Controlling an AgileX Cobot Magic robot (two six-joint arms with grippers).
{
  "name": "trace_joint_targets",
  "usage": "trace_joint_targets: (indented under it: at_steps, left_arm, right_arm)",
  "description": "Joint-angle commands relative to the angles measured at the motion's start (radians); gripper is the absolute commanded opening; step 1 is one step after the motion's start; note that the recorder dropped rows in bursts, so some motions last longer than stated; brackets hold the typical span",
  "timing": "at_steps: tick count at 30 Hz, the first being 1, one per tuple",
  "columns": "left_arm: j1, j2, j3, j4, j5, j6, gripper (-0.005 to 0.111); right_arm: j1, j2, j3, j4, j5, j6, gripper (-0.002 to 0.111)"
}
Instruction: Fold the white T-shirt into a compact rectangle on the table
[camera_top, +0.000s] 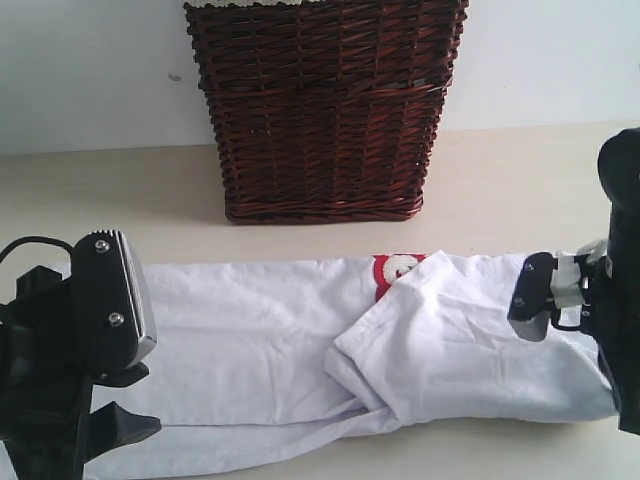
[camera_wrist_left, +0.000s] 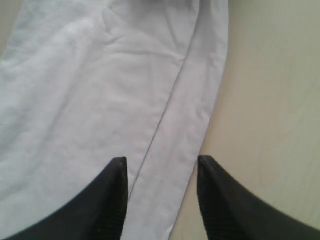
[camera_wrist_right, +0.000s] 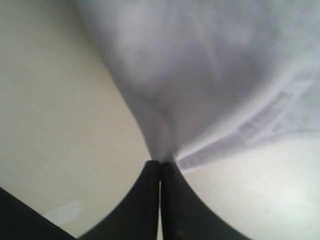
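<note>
The white T-shirt lies in a long band across the table, its right part folded back over the middle in a slanted flap. A bit of red-outlined lettering peeks out at its far edge. At the shirt's left end my left gripper is open; in the left wrist view its fingers straddle a narrow folded strip of shirt along the table edge side. My right gripper is at the shirt's right end, shut on a pinch of the shirt, which draws to a point at the tips.
A dark wicker basket stands at the back, against the pale wall, a short way behind the shirt. Bare cream table runs along the shirt's near edge and on both sides of the basket.
</note>
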Motion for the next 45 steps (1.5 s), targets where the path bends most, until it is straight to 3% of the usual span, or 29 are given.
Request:
trace_joint_targets:
  at_steps: [1,4,11,14,17,20,22,26,28,30,35,42,45]
  left_arm:
    - [-0.008,-0.006,-0.003,-0.011,-0.008,-0.003,0.044]
    - [-0.008,-0.006,-0.003,-0.011,-0.008,-0.003,0.044]
    - [-0.008,-0.006,-0.003,-0.011,-0.008,-0.003,0.044]
    - [-0.008,-0.006,-0.003,-0.011,-0.008,-0.003,0.044]
    - [-0.008,-0.006,-0.005,-0.011,-0.002,-0.003,0.044]
    - [-0.008,-0.028,-0.038,-0.011,0.089,-0.009,0.044]
    - [-0.008,-0.060,-0.080,-0.013,0.157,-0.064,0.041]
    - [-0.008,-0.153,-0.122,-0.013,0.204,-0.162,0.017]
    - [-0.008,-0.209,-0.123,-0.018,0.226,-0.170,0.000]
    - [-0.008,-0.284,-0.123,-0.018,0.232,-0.218,0.000]
    - [-0.008,-0.508,-0.107,-0.018,0.146,-0.353,0.000]
    - [-0.006,-0.776,0.067,-0.018,-0.183,-0.486,0.000]
    - [-0.006,-0.841,0.121,-0.018,-0.219,-0.575,0.000]
  right_arm:
    - [-0.004,-0.013,0.012,-0.202,-0.089,0.219,0.005]
    - [-0.004,-0.024,0.012,-0.284,-0.145,0.310,0.013]
    - [-0.004,-0.060,0.010,-0.273,-0.187,0.318,0.033]
    - [-0.004,-0.092,0.010,-0.129,-0.270,0.287,0.036]
    - [-0.004,-0.120,0.010,0.100,-0.333,0.106,0.036]
    - [-0.004,-0.126,0.010,0.301,-0.403,0.077,0.032]
    - [-0.004,-0.105,0.010,0.376,-0.378,0.035,0.022]
    - [-0.004,-0.022,0.013,0.350,-0.308,0.005,0.002]
    - [-0.004,0.030,0.013,0.322,-0.308,0.025,0.000]
    - [-0.004,0.074,0.013,0.293,-0.309,0.059,0.000]
    - [-0.004,0.125,0.013,0.261,-0.279,0.086,0.000]
    - [-0.004,0.068,0.012,0.279,-0.300,0.089,0.000]
    - [-0.004,0.023,0.012,0.264,-0.296,0.089,0.000]
